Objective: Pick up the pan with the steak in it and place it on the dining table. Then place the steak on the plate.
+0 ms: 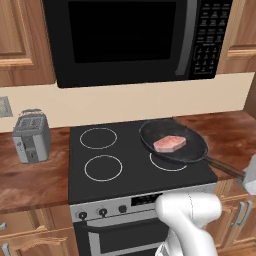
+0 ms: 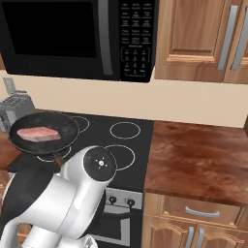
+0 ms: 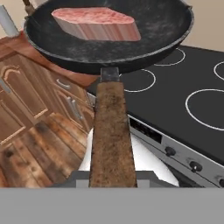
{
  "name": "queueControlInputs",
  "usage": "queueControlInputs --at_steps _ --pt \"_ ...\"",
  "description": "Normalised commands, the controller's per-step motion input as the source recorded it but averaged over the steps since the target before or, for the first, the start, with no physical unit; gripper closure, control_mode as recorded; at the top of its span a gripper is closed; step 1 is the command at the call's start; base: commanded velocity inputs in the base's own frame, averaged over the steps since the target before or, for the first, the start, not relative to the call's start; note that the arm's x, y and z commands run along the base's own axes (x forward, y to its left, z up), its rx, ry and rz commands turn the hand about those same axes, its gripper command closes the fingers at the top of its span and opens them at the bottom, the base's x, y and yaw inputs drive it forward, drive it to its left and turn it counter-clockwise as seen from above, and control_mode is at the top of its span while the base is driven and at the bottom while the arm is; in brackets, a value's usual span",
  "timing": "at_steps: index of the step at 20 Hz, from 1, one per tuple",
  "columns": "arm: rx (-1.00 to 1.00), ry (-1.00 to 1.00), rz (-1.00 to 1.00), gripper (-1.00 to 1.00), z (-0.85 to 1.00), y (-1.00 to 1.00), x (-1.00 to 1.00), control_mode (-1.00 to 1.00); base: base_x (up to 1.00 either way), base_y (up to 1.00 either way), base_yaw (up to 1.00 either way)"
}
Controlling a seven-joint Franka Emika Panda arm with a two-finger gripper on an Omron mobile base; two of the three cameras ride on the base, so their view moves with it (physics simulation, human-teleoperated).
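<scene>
Black frying pan (image 1: 176,142) raised clear of the stove (image 1: 125,165), hovering in front of it. Raw steak (image 1: 169,143) lies flat near the pan's middle. Gripper (image 3: 112,181) clamped tight on the brown wooden handle (image 3: 112,135). Toaster (image 1: 31,136) stands on the counter (image 1: 30,177) left of the stove; microwave (image 1: 135,35) overhead.

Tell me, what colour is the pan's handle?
The handle is speckled brown wood, clearest in the hand view; the pan itself is black.
</scene>
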Motion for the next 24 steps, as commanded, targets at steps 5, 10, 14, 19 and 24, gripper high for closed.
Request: queueControlInputs --at_steps 5,10,14,19,24 --pt "0.05 -0.08 0.07 1.00 0.04 -0.01 -0.20 -1.00 0.00 0.00 0.00" --pt "0.00 0.00 0.00 1.00 0.00 0.00 0.00 -1.00 0.00 0.00 0.00" --pt "0.00 0.00 0.00 1.00 0.00 0.00 0.00 -1.00 0.00 0.00 0.00" --pt "0.00 0.00 0.01 1.00 0.00 0.00 -0.06 1.00 -0.39 0.02 0.04" --pt "0.00 0.00 0.00 1.00 0.00 0.00 0.00 1.00 -0.80 0.08 0.20"
